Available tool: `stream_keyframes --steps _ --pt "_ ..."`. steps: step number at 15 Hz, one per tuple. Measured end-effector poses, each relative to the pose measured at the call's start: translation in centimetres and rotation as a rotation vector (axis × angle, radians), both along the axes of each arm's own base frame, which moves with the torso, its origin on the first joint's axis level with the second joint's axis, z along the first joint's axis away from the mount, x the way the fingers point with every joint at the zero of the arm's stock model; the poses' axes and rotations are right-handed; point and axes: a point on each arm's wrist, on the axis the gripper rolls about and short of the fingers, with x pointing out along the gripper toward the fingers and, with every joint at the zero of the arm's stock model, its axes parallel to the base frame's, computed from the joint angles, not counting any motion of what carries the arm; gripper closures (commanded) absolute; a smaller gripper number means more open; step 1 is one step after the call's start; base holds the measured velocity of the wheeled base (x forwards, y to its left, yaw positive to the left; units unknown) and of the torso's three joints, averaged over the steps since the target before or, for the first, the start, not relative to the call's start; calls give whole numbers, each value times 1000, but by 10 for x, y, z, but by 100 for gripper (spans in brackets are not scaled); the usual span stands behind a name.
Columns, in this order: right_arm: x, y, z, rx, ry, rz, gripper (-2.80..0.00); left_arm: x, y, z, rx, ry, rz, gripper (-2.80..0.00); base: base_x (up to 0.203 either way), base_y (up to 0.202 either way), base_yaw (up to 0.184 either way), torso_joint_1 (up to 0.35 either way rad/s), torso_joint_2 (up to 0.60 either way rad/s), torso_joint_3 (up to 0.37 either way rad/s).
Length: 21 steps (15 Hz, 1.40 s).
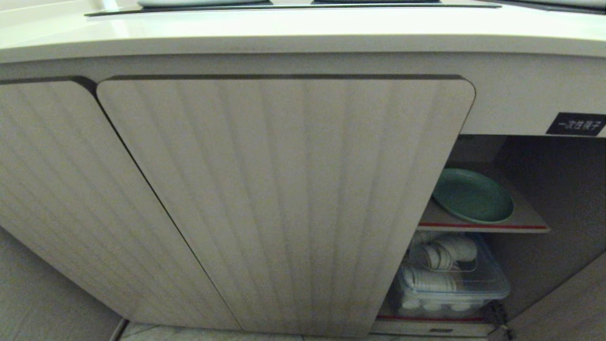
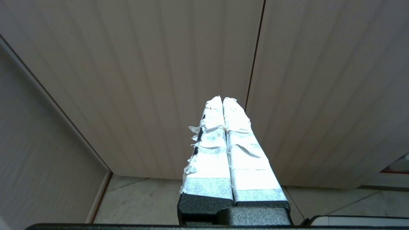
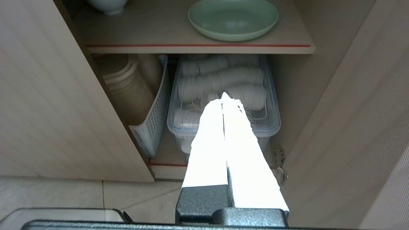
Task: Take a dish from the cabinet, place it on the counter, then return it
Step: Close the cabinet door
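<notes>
dish: round shallow mint-green matte plate (image 1: 473,196), right of centre in the head view, upper centre in the right wrist view; lies flat on the upper inner shelf, untouched by either gripper
shelf: beige board with a red front edge (image 1: 483,227); dish sits near its front
cabinet: beige base cabinet with vertically ribbed round-cornered doors (image 1: 284,199); right compartment stands open at right of the head view, ribbed doors fill centre and left; small black label with white characters (image 1: 575,124) at far right
counter: smooth cream worktop (image 1: 284,33) across the top of the head view, dark inset panel edge at the very top; no dish on it
lower compartment: clear plastic lidded box of white stacked cups (image 3: 223,95) below the shelf; white perforated basket with beige stacked bowls (image 3: 150,105) beside it; pale bowl (image 3: 107,4) at upper left of the right wrist view, on the shelf
right gripper: white-taped fingers (image 3: 224,95) pressed together, clenched on nothing; pointed into the open compartment, short of the shelf; not in the head view
left gripper: taped fingers (image 2: 222,99) also pressed together, empty, facing the closed ribbed doors; looks idle
step: judged either the start (dish not yet taken) or the end (dish returned); cannot tell which from this alone
next move: if fetching, right gripper needs to spread its fingers, rise to shelf level, and take the near rim of the low dish without scraping the shelf edge
</notes>
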Motion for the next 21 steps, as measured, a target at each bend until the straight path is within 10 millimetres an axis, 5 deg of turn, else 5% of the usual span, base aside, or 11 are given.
stream_keyframes --steps 21 --pt "-1 0 -1 1 -14 -1 0 0 0 0 0 0 0 0 0 0 0 0 0 0"
